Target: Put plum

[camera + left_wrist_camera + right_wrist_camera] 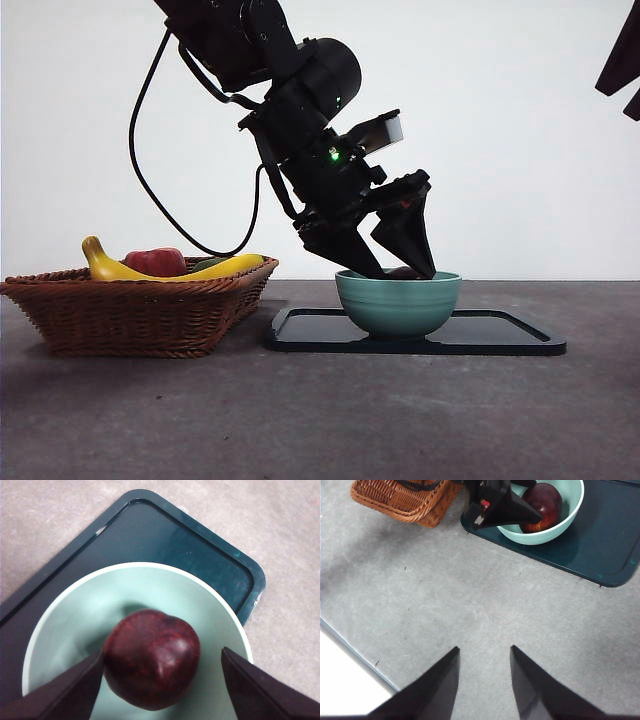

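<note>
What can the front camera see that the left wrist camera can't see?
Only the front view shows the wicker basket holding the bananas and a red apple, plus the whole arm reaching down. Only the left wrist view shows the plum fully, resting in the bowl between the open jaws of the left end effector, with a gap on one side. Both show the teal bowl and the dark tray under it.

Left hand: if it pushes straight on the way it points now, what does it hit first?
Most likely the plum, which lies in the teal bowl between the open jaws of the left hand. The bowl's floor comes right after. How far off the plum is cannot be judged.
</note>
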Robot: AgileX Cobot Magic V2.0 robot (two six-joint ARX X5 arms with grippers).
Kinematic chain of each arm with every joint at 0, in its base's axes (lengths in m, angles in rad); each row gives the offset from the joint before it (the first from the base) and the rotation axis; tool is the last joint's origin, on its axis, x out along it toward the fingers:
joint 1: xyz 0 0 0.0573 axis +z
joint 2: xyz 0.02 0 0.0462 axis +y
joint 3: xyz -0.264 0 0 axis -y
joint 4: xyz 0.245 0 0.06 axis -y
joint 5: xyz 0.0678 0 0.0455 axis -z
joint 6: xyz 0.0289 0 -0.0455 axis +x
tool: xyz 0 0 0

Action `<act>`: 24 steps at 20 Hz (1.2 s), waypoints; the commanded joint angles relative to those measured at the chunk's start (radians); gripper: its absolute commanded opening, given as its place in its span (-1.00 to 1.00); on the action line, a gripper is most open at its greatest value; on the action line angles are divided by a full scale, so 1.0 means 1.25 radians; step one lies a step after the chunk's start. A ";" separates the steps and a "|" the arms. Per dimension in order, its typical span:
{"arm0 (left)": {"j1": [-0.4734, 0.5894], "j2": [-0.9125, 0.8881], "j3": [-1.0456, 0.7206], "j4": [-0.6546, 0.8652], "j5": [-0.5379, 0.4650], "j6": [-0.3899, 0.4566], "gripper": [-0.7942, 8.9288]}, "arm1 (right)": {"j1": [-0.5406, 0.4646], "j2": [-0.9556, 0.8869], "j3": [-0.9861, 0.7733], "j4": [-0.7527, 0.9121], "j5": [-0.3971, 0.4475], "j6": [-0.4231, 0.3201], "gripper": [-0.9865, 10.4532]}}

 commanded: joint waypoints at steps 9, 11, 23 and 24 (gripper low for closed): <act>-0.009 0.038 0.024 0.003 -0.019 0.042 -0.07 | 0.005 0.004 0.005 0.002 -0.003 -0.001 -0.54; -0.009 0.042 0.024 0.003 -0.019 0.042 -0.07 | 0.005 0.004 0.005 0.002 -0.003 -0.001 -0.54; -0.011 0.046 0.038 -0.006 -0.019 0.037 -0.54 | 0.005 0.004 0.005 0.002 -0.002 -0.004 -0.54; -0.011 0.045 0.051 -0.022 -0.019 0.037 -0.54 | 0.005 0.004 0.005 0.002 -0.002 -0.004 -0.54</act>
